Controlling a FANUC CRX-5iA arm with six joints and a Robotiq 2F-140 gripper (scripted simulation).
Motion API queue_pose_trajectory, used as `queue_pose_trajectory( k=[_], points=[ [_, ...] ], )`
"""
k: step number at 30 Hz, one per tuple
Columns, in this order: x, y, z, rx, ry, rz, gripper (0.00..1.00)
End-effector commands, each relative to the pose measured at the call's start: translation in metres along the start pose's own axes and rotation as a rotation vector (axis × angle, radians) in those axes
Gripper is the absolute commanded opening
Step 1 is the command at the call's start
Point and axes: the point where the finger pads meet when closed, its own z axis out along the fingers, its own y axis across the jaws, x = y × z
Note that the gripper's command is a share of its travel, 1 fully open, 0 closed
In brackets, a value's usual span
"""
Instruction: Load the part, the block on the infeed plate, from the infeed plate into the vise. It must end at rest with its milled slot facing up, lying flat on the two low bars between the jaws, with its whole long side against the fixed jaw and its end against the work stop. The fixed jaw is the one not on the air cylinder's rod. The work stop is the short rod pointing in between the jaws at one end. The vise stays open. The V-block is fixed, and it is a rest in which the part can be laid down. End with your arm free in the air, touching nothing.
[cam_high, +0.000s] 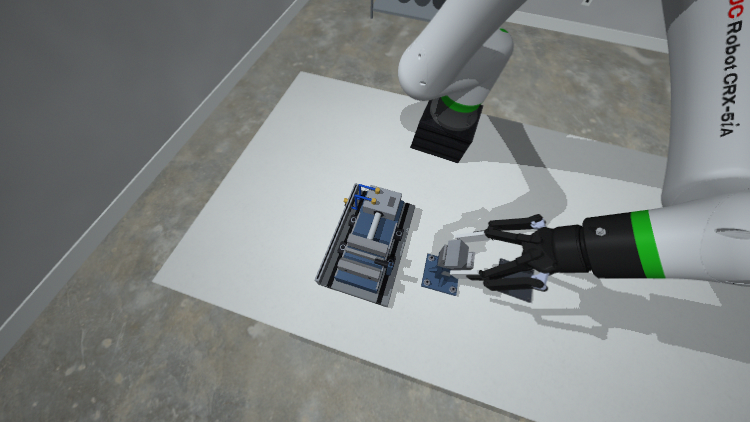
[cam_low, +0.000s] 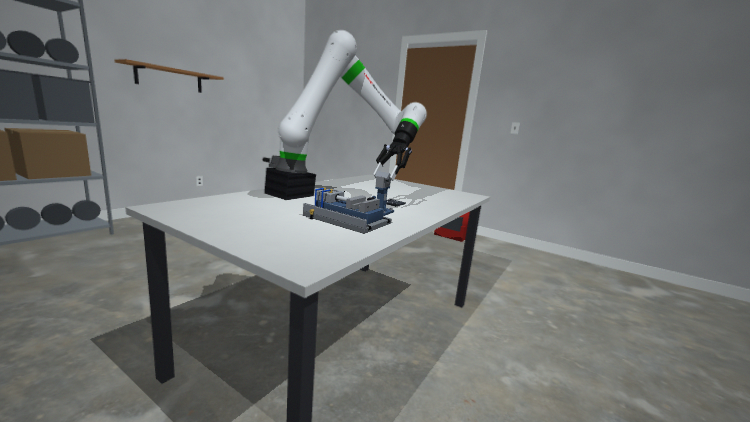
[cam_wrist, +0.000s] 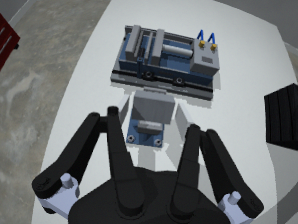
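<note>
The black two-finger tool (cam_high: 473, 254) is hovering half-open, holding nothing; closing off-centre risks tipping the small grey metal block (cam_high: 455, 255), just ahead, off its blue square plate (cam_high: 433, 282).

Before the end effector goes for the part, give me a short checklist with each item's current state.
1. End effector open, holding nothing: ok.
2. Part on the infeed plate: ok, standing on it beside the vise.
3. Fingers straddling the part: not ok, the tips sit short of it in the top view.
4. Vise open with space between the jaws: ok, a gap shows in the wrist view.
5. Slot direction on the part: cannot tell, too small to see.
6. Work stop free: cannot tell.
</note>
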Motion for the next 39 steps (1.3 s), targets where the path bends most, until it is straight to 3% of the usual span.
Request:
queue_pose_trajectory(
  k=[1,15,27,29,39],
  points=[
    [0.0004,-0.0001,-0.0001,0.0,-0.015,0.0,0.51],
    [0.0024,-0.0002,-0.0001,0.0,-0.091,0.0,0.51],
    [0.0053,-0.0001,0.0005,0.0,-0.206,0.0,0.51],
    [0.0053,-0.0001,0.0005,0.0,-0.206,0.0,0.51],
    [0.0082,-0.0001,0.0012,0.0,-0.321,0.0,0.51]
  ],
)
